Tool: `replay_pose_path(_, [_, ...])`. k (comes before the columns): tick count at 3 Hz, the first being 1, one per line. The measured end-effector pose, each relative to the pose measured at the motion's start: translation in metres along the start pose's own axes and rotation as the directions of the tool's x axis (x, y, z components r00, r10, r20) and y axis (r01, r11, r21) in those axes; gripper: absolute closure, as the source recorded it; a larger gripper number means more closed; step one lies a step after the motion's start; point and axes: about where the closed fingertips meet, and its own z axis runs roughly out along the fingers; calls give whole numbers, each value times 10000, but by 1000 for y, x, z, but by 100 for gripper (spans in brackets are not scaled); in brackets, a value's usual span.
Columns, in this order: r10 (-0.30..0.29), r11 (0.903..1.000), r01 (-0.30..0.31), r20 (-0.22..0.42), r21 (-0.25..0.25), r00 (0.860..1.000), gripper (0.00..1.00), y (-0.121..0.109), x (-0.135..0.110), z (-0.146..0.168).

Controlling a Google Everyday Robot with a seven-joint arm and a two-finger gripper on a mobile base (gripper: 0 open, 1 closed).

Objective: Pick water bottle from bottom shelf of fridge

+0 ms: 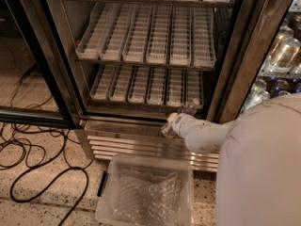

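Note:
The fridge (250,55) stands open in the camera view. Its bottom shelf (141,84) is a dark wire rack holding a row of white slotted lane trays, with nothing in the visible lanes. My gripper (175,122) is at the end of the white arm, just in front of the shelf's right front corner and above the louvered base grille (127,144). It is shut on the water bottle (189,108), a small clear bottle held tilted, with its upper end toward the shelf and its lower end over the grille. The bottle is off the shelf.
A clear plastic bin (109,206) lined with bubble wrap sits on the floor below the grille. Black cables (28,166) lie on the speckled floor at left. The open glass door (35,65) stands at left. Cans and bottles (283,51) fill the right compartment. My white arm housing (263,173) blocks the lower right.

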Motion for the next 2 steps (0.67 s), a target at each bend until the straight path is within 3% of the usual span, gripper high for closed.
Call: replay_pose_path(2, [73,10000,-73,-274,14,9996,100,-2,14,-2])
